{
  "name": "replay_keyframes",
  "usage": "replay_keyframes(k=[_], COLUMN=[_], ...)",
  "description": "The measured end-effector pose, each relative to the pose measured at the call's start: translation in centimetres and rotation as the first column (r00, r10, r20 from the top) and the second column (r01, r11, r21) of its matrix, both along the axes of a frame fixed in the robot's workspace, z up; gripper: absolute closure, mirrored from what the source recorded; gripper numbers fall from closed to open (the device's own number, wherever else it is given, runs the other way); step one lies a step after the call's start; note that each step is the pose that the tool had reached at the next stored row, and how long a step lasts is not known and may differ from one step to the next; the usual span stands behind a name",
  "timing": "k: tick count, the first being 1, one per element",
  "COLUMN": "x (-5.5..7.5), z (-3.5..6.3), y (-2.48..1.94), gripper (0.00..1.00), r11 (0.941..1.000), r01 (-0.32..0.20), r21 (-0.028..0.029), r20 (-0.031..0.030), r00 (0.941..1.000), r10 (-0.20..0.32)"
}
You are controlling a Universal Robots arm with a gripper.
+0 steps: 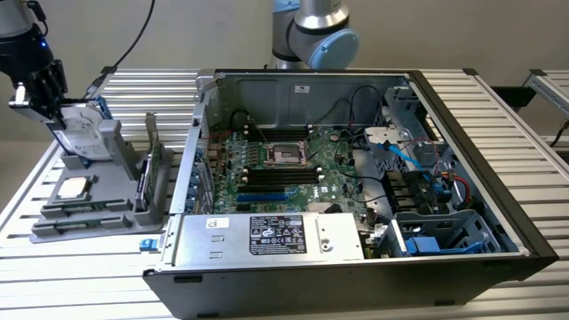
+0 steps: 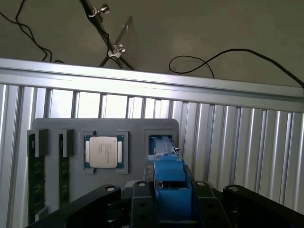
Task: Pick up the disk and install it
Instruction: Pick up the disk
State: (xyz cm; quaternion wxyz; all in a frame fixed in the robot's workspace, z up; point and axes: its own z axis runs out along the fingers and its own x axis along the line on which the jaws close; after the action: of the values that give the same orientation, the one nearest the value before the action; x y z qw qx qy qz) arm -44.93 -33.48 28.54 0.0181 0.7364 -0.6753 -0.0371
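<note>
Disk: silver-grey rectangular metal disk (image 1: 78, 137) (image 2: 170, 185) with a white label, clipped in a blue plastic carrier frame; it stands on edge, its lower end at the end slot of the holder.
Gripper: black two-finger gripper (image 1: 53, 113) (image 2: 171, 204), clenched on the disk's upper part, one finger on each side of the blue frame.
Holder: grey plastic holder (image 1: 89, 223) (image 2: 133, 126) at the exterior view's left; a square silver chip (image 1: 73, 189) (image 2: 103, 152) lies flat in the pocket beside the disk's slot.
Case: open black computer case (image 1: 484, 140), just beside the holder.
Table: slatted aluminium table (image 1: 89, 287) carries both.

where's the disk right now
At the exterior view's left, the disk stands at the grey holder, its top between the jaws of the gripper, outside the computer case.
</note>
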Motion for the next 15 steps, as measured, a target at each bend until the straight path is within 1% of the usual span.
replay_keyframes(k=[8, 15], x=[0.00, 0.00], z=[0.40, 0.80], y=[0.32, 0.69], gripper=[0.67, 0.67], r11=[1.0000, 1.0000], r01=[0.000, 0.000], r21=[-0.0022, -0.0041], r20=[-0.0001, -0.0002], r00=[1.0000, 1.0000], r10=[0.000, 0.000])
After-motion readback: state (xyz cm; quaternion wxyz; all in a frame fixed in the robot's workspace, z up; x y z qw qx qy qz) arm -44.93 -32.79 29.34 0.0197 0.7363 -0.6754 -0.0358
